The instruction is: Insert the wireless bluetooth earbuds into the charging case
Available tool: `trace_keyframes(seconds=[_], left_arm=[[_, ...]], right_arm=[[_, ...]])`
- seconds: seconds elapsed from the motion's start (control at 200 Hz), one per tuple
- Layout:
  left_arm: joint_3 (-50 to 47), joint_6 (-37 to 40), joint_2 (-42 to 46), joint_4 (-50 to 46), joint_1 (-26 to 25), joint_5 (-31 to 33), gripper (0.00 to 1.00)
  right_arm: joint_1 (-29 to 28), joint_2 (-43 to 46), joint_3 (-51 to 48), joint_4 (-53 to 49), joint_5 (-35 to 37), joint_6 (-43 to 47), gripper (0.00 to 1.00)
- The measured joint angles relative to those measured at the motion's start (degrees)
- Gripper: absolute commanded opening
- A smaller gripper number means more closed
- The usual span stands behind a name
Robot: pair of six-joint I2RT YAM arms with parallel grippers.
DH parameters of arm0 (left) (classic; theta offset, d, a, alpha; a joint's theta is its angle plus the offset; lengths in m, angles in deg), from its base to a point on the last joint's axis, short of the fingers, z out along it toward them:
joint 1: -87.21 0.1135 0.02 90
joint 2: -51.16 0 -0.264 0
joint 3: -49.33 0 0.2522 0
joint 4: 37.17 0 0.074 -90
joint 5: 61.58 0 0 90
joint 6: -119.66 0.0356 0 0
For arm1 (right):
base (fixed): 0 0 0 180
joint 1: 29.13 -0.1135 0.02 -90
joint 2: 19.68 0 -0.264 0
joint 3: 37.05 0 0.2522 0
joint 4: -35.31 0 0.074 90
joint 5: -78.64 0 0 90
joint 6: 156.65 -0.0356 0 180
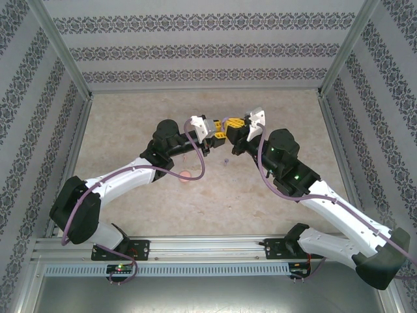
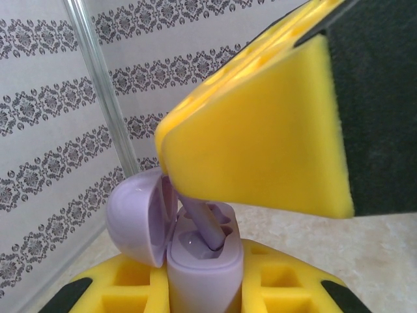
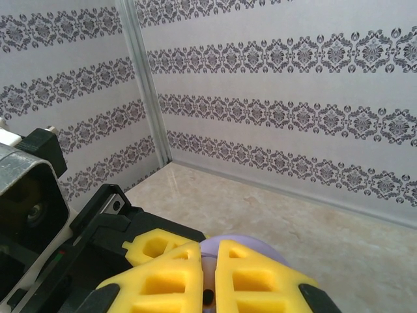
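Purple earbud goes stem-first into the open charging case, up off the desk!

The right pincer is pressed together on the bud, its yellow pads angled down over the socket. The left pincer clamps the case upright, with the lid flipped back. This looks like mid-insertion. Next call is a straight, gentle push until the bud seats, then let go. A pinkish piece waits on the desk below.

white arms, black joints, yellow fingers, purple cables
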Motion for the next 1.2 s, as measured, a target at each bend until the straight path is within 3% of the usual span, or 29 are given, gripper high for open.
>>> trace_keyframes(seconds=[0.3,0.515,0.644,1.024,1.199], left_arm=[[0.0,-1.3,-0.1,0.0,0.0,1.1,0.00],[0.0,-2.2,-0.3,0.5,0.1,3.1,0.00],[0.2,-2.4,-0.7,0.5,0.1,3.8,0.00],[0.5,-3.7,-1.5,2.3,0.1,4.5,0.00],[0.5,-4.0,-1.5,4.5,0.1,4.7,0.00]], right_arm=[[-2.0,-1.1,1.2,-1.2,3.6,-0.1,0.11],[-4.3,-3.1,3.2,-5.1,8.6,-1.2,0.31],[-4.9,-4.1,4.6,-7.8,11.5,-3.3,0.38],[-6.0,-7.6,11.8,-14.7,13.2,-9.0,0.72],[-5.6,-8.0,14.6,-17.0,13.4,-12.0,0.76]])
